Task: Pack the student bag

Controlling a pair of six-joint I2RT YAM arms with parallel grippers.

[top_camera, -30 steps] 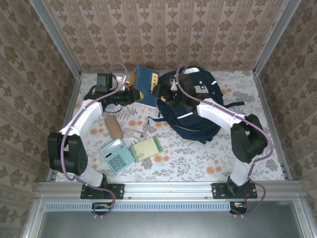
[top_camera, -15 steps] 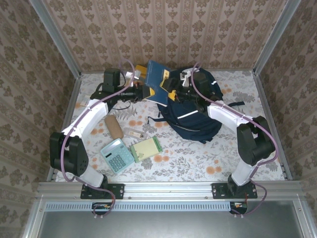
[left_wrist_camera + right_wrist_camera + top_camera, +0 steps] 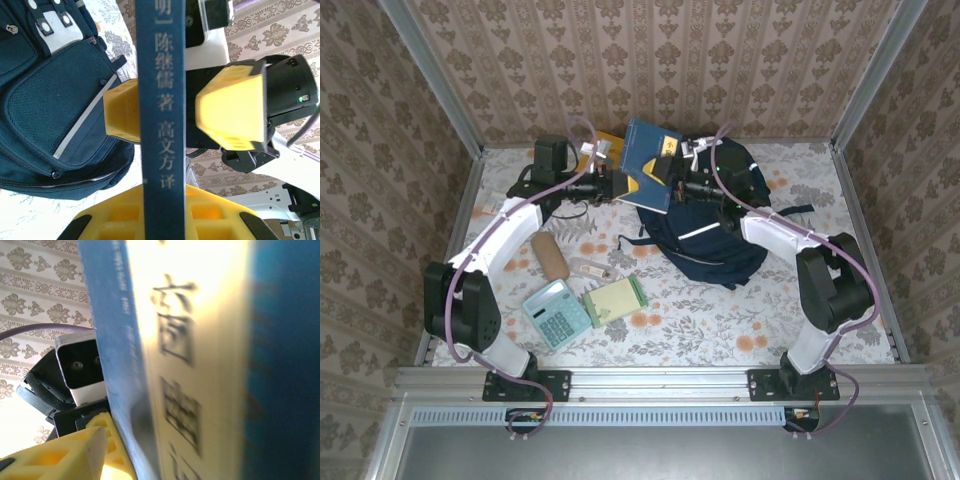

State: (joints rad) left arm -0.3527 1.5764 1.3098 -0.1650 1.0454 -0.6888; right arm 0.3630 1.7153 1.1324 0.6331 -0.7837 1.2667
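Left claw (image 3: 618,184) pinches flat, rigid blue book (image 3: 652,160).

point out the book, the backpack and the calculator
book (image 3: 642,152): top view, on its blue cover
backpack (image 3: 715,250): top view, on its lower front
calculator (image 3: 558,313): top view, on its keypad

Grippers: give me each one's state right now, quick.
Left gripper: shut on the blue book.
Right gripper: open, fingers astride the same book, a gap showing on one side.
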